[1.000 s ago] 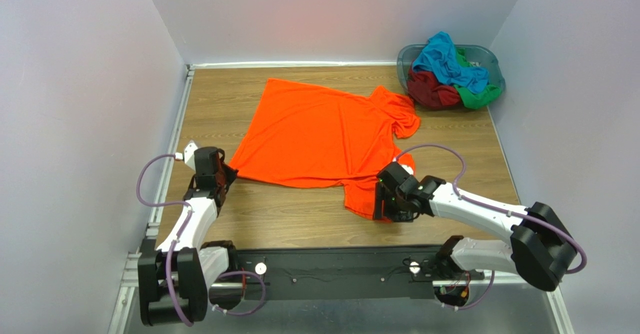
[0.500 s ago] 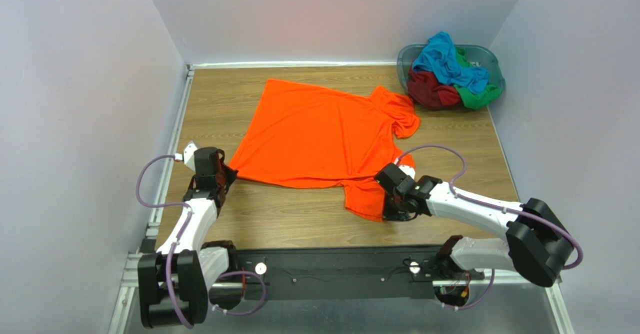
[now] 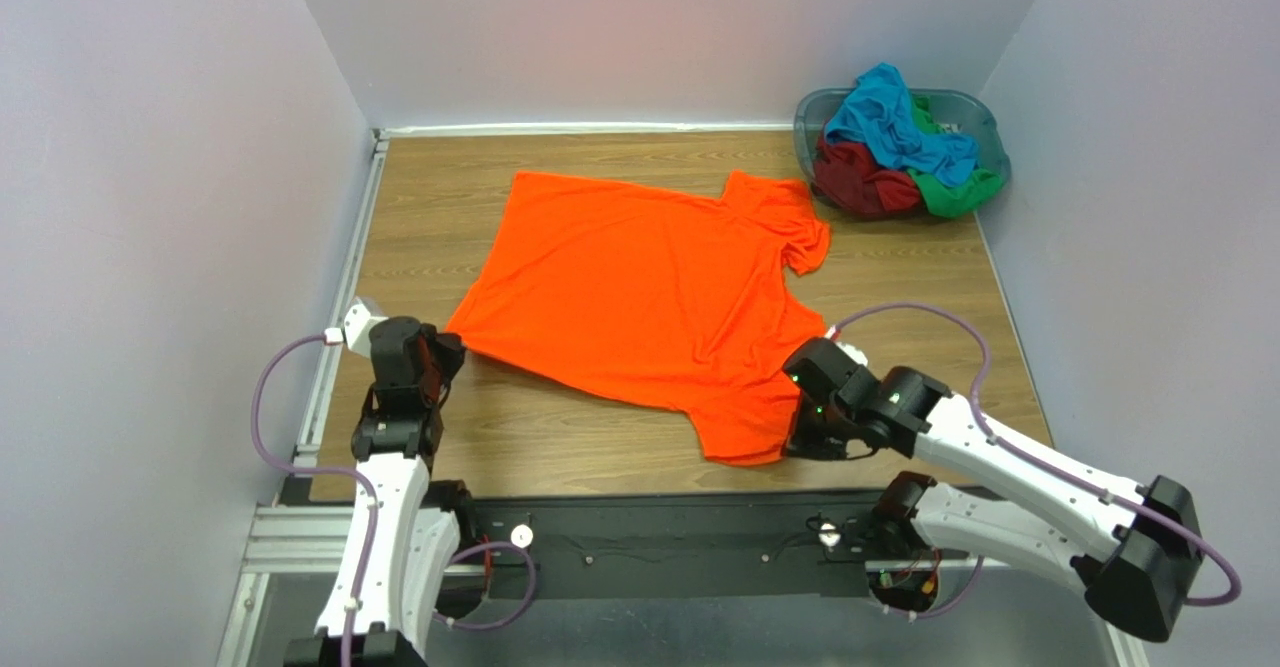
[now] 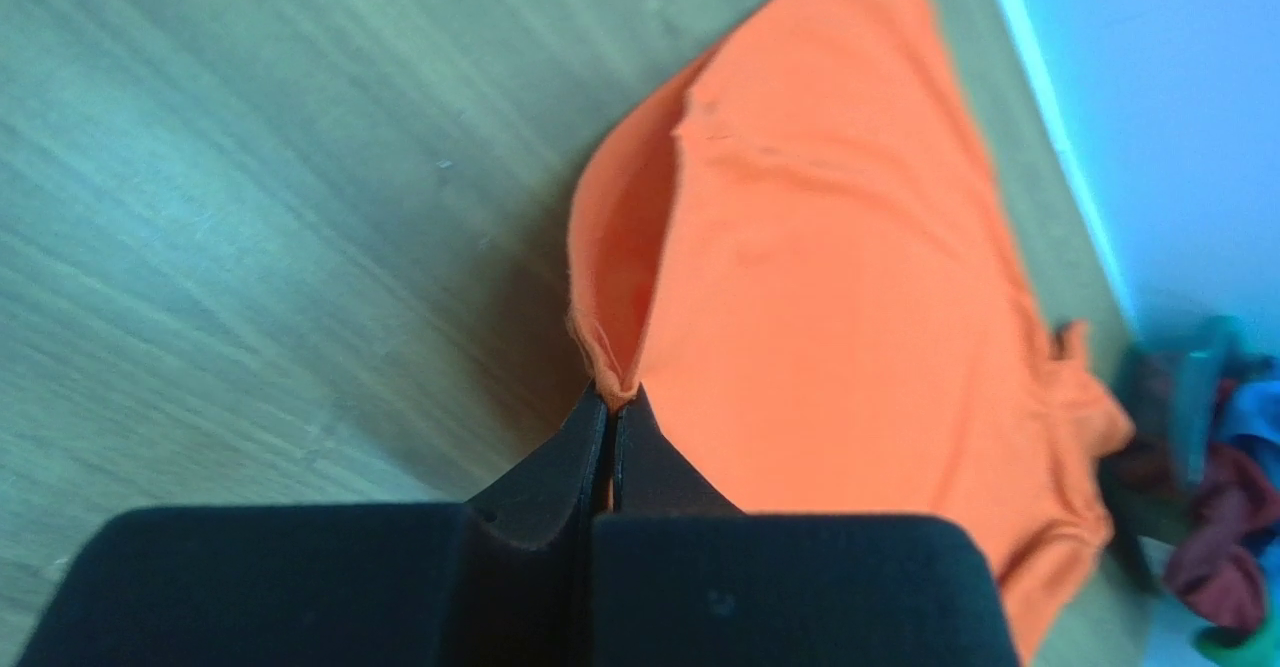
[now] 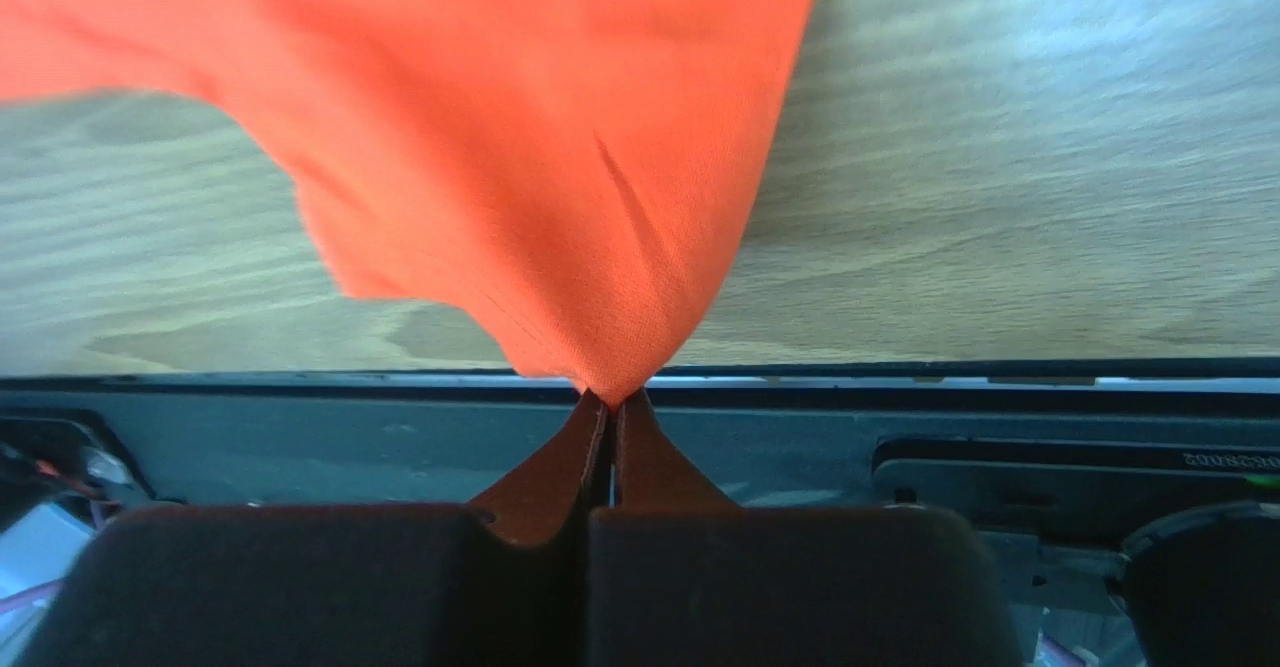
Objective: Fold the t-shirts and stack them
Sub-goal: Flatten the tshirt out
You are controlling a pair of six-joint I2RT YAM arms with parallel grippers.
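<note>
We have the orange t-shirt (image 3: 646,285) spread flat in the middle of the table (image 3: 451,202). Its long axis runs from the left edge towards the right edge, a little skewed, with the hem to the left and the collar to the right. Our left claw (image 3: 439,355) is clenched on the near hem corner, close to the left edge. Our right claw (image 3: 796,424) is clenched on the tip of the near sleeve, just inside the near edge. So the whole garment lies beyond both claws, towards the far edge, and each arm is nearest its own end. We judge that the coming move, a straightening or a fold, will carry that near side with both claws together. The other t-shirts (image 3: 887,150), turquoise, dark red and green, sit heaped in the basket (image 3: 977,105) at the far right corner, well apart.
</note>
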